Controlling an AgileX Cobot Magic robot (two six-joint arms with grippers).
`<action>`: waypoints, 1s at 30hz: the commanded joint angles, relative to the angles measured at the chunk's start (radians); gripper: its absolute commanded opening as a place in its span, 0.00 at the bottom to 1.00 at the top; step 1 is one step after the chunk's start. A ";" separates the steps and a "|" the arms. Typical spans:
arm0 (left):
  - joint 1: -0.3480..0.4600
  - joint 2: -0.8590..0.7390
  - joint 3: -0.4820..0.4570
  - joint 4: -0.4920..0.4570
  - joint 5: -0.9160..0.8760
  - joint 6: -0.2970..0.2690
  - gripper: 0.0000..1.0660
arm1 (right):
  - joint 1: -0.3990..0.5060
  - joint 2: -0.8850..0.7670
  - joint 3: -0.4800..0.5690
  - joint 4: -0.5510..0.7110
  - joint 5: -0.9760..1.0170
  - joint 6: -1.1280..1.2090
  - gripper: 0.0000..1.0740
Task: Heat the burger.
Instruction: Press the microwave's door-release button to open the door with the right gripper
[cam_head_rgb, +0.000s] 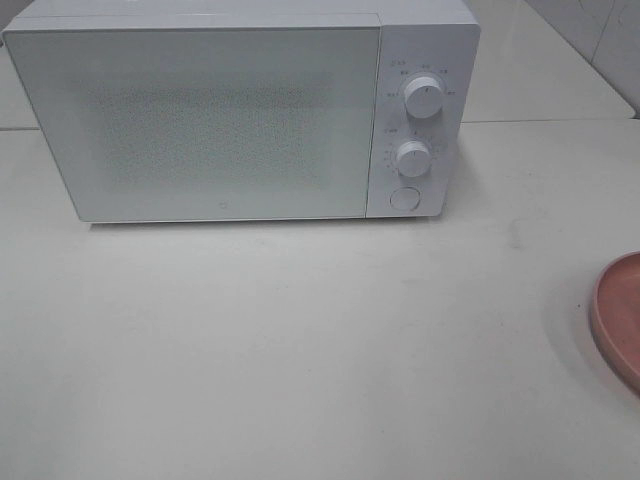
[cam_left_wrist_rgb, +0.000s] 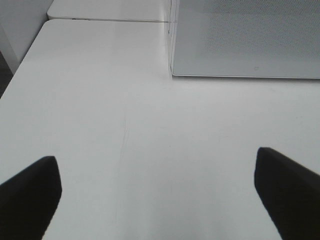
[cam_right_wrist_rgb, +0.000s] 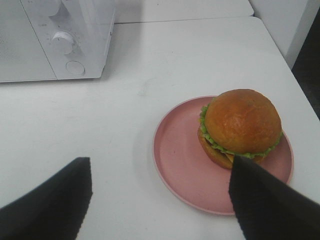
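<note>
The burger (cam_right_wrist_rgb: 241, 127), with a golden-brown bun and green lettuce, sits on a round pink plate (cam_right_wrist_rgb: 182, 155) in the right wrist view. Only the plate's rim (cam_head_rgb: 620, 315) shows at the right edge of the exterior view. The white microwave (cam_head_rgb: 240, 110) stands at the back with its door shut; it also shows in the left wrist view (cam_left_wrist_rgb: 245, 40) and the right wrist view (cam_right_wrist_rgb: 55, 35). My right gripper (cam_right_wrist_rgb: 160, 200) is open, hovering over the plate. My left gripper (cam_left_wrist_rgb: 160, 195) is open and empty over bare table. Neither gripper shows in the exterior view.
The microwave has two knobs (cam_head_rgb: 424, 100) and a round button (cam_head_rgb: 404, 198) on its right panel. The white table (cam_head_rgb: 300, 350) has a seam to a second table behind. The table's right edge (cam_right_wrist_rgb: 300, 100) lies near the plate.
</note>
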 joint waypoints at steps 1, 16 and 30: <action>-0.004 -0.025 0.002 -0.001 0.001 0.002 0.92 | -0.001 -0.027 0.002 -0.005 0.000 0.003 0.70; -0.004 -0.025 0.002 -0.001 0.001 0.002 0.92 | -0.001 -0.025 -0.011 0.000 -0.017 0.003 0.70; -0.004 -0.025 0.002 -0.001 0.001 0.002 0.92 | -0.001 0.119 -0.027 0.023 -0.107 0.006 0.70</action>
